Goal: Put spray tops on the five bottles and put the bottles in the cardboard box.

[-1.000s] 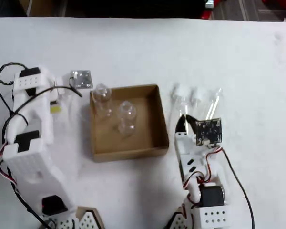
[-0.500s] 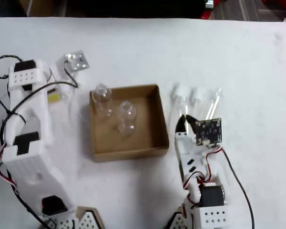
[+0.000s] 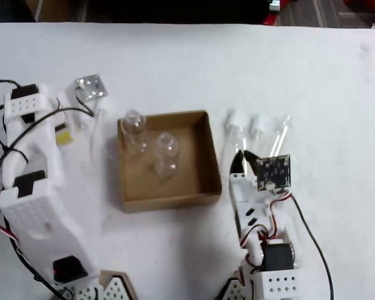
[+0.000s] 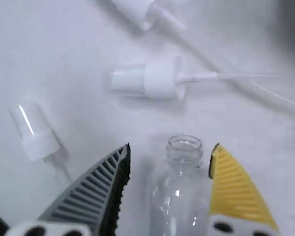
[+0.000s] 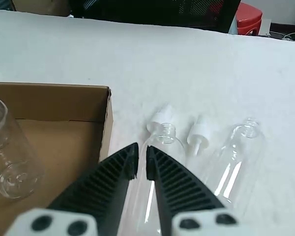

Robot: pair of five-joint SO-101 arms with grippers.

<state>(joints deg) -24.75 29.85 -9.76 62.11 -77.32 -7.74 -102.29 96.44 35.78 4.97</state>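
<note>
Left of the cardboard box [image 3: 167, 201], on open tabletop [image 3: 175, 69], the left fingers [image 4: 96, 194] stand spread astride a capless bottle [image 4: 179, 201]. Pressed together, the right fingers [image 5: 105, 189] overhang a second bottle [image 5: 164, 133] right of the box.

I see the white table [image 3: 187, 62] carrying the cardboard box [image 3: 169, 201], bottles [image 5: 236, 157] lying just beside it, and loose spray tops [image 4: 150, 81].

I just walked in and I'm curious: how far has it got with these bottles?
Early days. Some bottles sit in the cardboard box, tops unclear. In hand: the left hand is open around a topless bottle, spray tops lying nearby. Left: two topless bottles beside the box, by the right hand.
</note>
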